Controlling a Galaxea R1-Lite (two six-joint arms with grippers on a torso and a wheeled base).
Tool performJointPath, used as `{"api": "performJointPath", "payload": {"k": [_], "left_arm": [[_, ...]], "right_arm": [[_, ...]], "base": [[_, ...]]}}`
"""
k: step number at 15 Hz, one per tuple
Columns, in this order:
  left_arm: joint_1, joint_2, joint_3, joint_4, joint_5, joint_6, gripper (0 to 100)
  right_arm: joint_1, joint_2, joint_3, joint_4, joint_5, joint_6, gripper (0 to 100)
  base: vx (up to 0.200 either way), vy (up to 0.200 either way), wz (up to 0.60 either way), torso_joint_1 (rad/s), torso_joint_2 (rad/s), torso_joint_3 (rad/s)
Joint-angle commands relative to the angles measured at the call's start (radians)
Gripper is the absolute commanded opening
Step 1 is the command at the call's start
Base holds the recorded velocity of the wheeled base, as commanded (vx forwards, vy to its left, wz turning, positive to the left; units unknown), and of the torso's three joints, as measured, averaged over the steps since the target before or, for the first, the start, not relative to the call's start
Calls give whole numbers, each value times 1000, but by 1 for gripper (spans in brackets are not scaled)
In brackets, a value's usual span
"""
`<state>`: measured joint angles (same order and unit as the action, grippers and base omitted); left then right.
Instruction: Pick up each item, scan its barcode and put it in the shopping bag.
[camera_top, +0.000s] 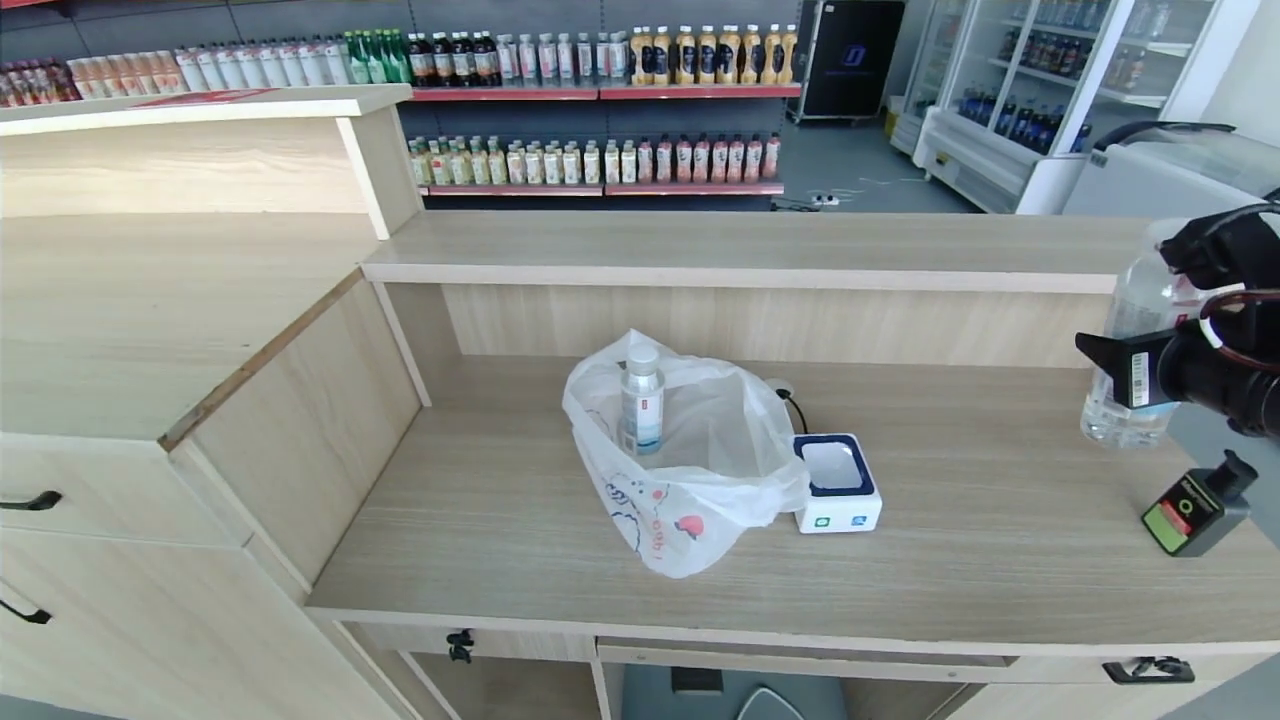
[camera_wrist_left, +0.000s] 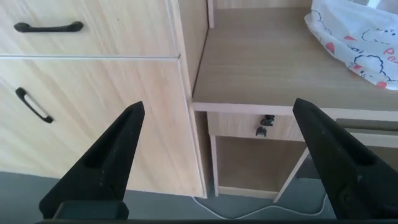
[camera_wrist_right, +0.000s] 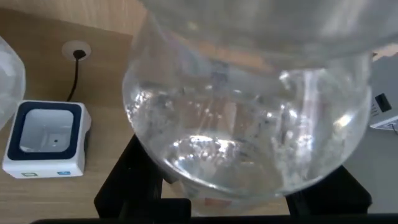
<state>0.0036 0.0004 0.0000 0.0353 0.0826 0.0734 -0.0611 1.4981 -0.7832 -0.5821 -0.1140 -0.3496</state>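
A clear water bottle (camera_top: 1140, 300) stands upright over the counter's right end, and my right gripper (camera_top: 1135, 375) is shut on its lower half. In the right wrist view the bottle (camera_wrist_right: 242, 124) sits between the dark fingers (camera_wrist_right: 134, 186). Whether its base touches the counter I cannot tell. A white plastic shopping bag (camera_top: 690, 480) stands open mid-counter with a small white-capped bottle (camera_top: 641, 400) upright inside. The white barcode scanner box (camera_top: 838, 482) sits just right of the bag. My left gripper (camera_wrist_left: 217, 109) hangs open and empty above counter height, in front of the drawers.
A black hand-held device (camera_top: 1195, 505) with a green and red label lies near the counter's right front edge. A raised wooden ledge (camera_top: 750, 250) runs behind the counter, and a taller cabinet (camera_top: 150, 320) stands to the left. The scanner's cable (camera_wrist_right: 76, 74) runs to a hole behind it.
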Motion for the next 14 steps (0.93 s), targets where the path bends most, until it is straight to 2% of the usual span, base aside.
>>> {"api": "performJointPath", "payload": {"k": [1,2,7,9,11,12,13,14], "left_arm": [[1,0,0,0,0,0,100],[1,0,0,0,0,0,100],[1,0,0,0,0,0,100],[1,0,0,0,0,0,100],[1,0,0,0,0,0,100],[1,0,0,0,0,0,100],[1,0,0,0,0,0,100],[1,0,0,0,0,0,100]], "right_arm": [[-3,21,-1,-12,-3,-6,0],[-3,31,1,-16,-1,-8,0],[4,142,-2,-105,8,-55,0],[4,202,-8,-183,99,-115,0],[1,261,-7,-271,234,-187,0],[1,271,-8,-280,252,-201,0],[-2,309,-14,-326,332,-256,0],[-8,330,-19,-357,363,-285,0]], "base": [[0,0,600,7,2,2],[0,0,600,-7,-2,-7],[0,0,0,0,0,0],[0,0,0,0,0,0],[0,0,0,0,0,0],[0,0,0,0,0,0],[0,0,0,0,0,0],[0,0,0,0,0,0]]}}
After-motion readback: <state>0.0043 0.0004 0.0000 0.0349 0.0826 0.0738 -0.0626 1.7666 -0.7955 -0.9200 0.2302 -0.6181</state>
